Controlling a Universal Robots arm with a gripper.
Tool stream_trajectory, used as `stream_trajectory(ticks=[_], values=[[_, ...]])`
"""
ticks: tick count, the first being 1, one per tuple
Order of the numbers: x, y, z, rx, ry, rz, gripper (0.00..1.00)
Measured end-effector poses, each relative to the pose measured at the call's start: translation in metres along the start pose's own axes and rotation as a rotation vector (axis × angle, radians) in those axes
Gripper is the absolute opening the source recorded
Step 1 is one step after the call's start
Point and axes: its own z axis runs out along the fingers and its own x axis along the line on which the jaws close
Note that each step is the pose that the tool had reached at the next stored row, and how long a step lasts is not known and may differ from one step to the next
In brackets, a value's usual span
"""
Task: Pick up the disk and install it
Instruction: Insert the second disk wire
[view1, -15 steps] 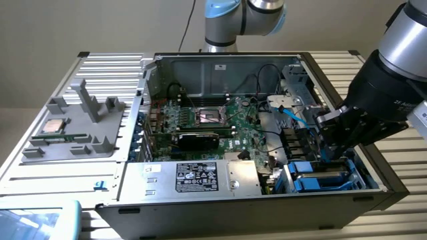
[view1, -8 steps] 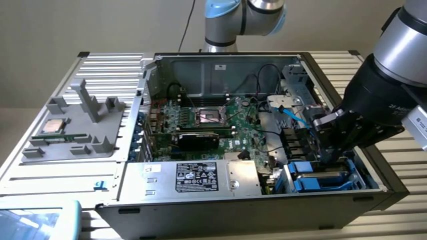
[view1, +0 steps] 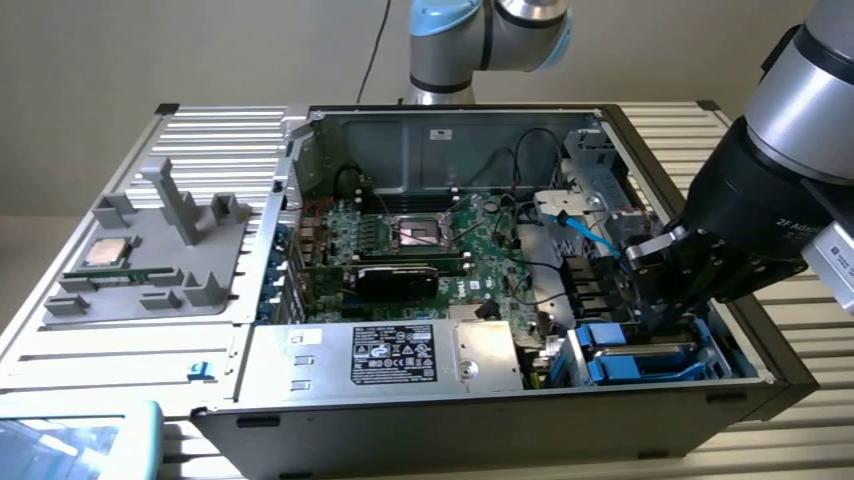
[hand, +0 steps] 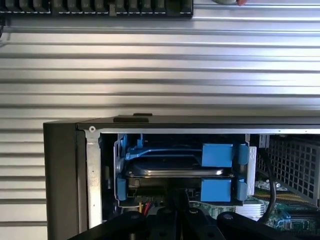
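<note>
Gripper down at the drive bay, disk seated in its blue carrier.

Arm comes in from the exterior view's upper right, wrist angled down into the open PC case; the gripper sits low in the case's near-right corner, right above the disk. The fingers are closed, holding nothing; can't tell whether they touch the disk. In the wrist view the disk stands on its side inside the blue carrier frame, in the bay beside the case wall, long axis running along that wall, narrow edge up. Black gripper body is just beside the disk's edge. Power-supply box sits left of the bay, motherboard farther in. Grey parts tray with a CPU chip is on the table at far left, well apart.
</note>
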Motion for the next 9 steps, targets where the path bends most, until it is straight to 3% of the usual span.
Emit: stream_trajectory(ticks=[9], values=[[-0.0002, 0.0003, 0.0032, 0.0002, -0.0015, 0.0, 0.11]])
